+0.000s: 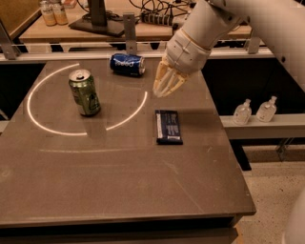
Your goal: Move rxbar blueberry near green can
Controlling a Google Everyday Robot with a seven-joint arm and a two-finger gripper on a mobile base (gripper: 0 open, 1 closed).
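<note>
We see the gripper (166, 90) hanging in the air above the far right part of the table (119, 190), pointing down and slightly left, with the white arm (209, 28) reaching in from the upper right. It holds nothing. Its pale fingers (159, 85) look parted to us, though they overlap from this angle, so we say that with some caution.

The blueberry bar (168, 127) lies flat on the table just below and in front of the gripper, clear of it. Its long side runs away from us, and pale lettering shows on the dark blue wrapper. It sits toward the right side of the table, just outside the end of a bright curved line of light (47, 127) that sweeps across the tabletop.

The green can (85, 93) stands upright on the left, inside that curve, with its silver top and tab showing. The bar and the green can are well apart, with bare table between them. A blue can (127, 64) lies on its side near the far edge, between the green can and the gripper but farther back than both.

To the right of the table, two small clear bottles (255, 110) stand side by side on a low ledge. Behind the table, a wooden bench (47, 31) carries a dark stand (97, 19) and some cables (152, 14).
</note>
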